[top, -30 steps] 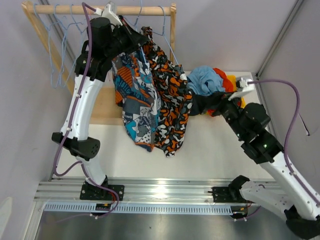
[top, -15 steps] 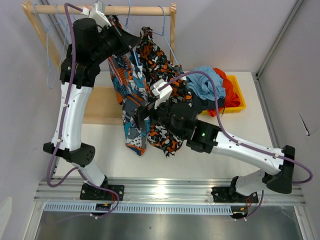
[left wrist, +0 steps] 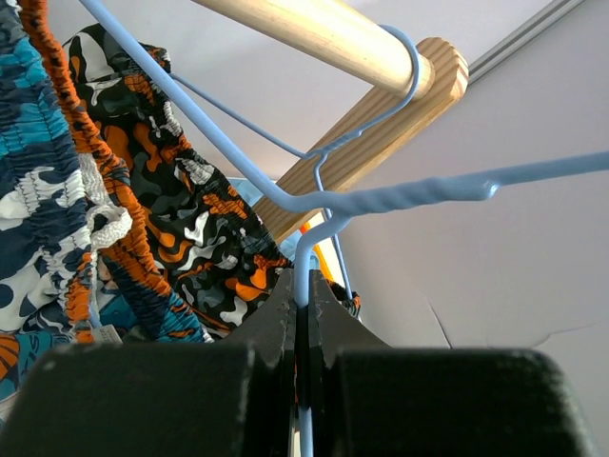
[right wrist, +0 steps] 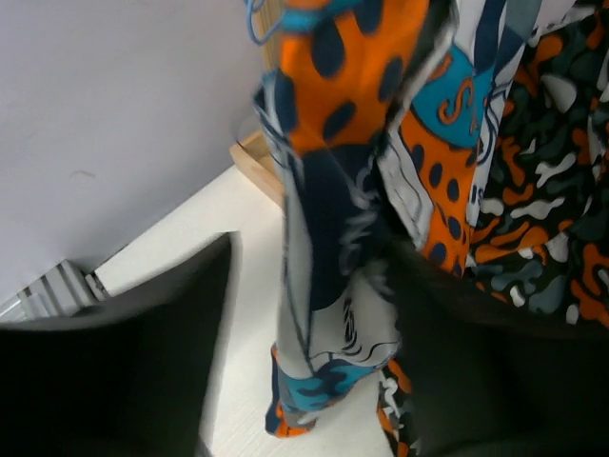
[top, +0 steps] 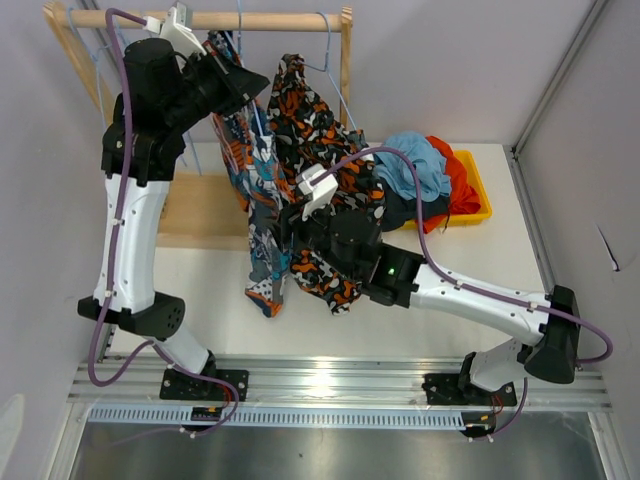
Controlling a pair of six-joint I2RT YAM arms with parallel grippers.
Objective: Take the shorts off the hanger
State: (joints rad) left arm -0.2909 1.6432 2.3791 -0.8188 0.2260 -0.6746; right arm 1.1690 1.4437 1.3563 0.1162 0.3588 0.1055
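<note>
My left gripper (left wrist: 303, 290) is shut on the wire of a light blue hanger (left wrist: 381, 200), up by the wooden rod (left wrist: 324, 33); in the top view this gripper (top: 238, 82) sits high at the rack. The blue-and-orange print shorts (top: 262, 215) hang from that hanger. Beside them the orange-black-white blotch shorts (top: 322, 140) hang on another hanger. My right gripper (right wrist: 314, 352) is open, its jaws on either side of the print shorts' (right wrist: 333, 276) lower leg. The left finger (right wrist: 162, 352) stands clear of the cloth; the right finger (right wrist: 476, 362) is against it.
A yellow bin (top: 480, 195) at the back right holds light blue shorts (top: 415, 165), orange shorts (top: 455, 185) and dark grey shorts (top: 410, 212). Empty blue hangers (top: 110, 60) hang at the rod's left end. The rack's wooden base (top: 205, 210) lies under the clothes.
My right arm swung left from the bin to the hanging print shorts and its jaws narrowed around the leg. My left arm moved the hanger up and to the left.
</note>
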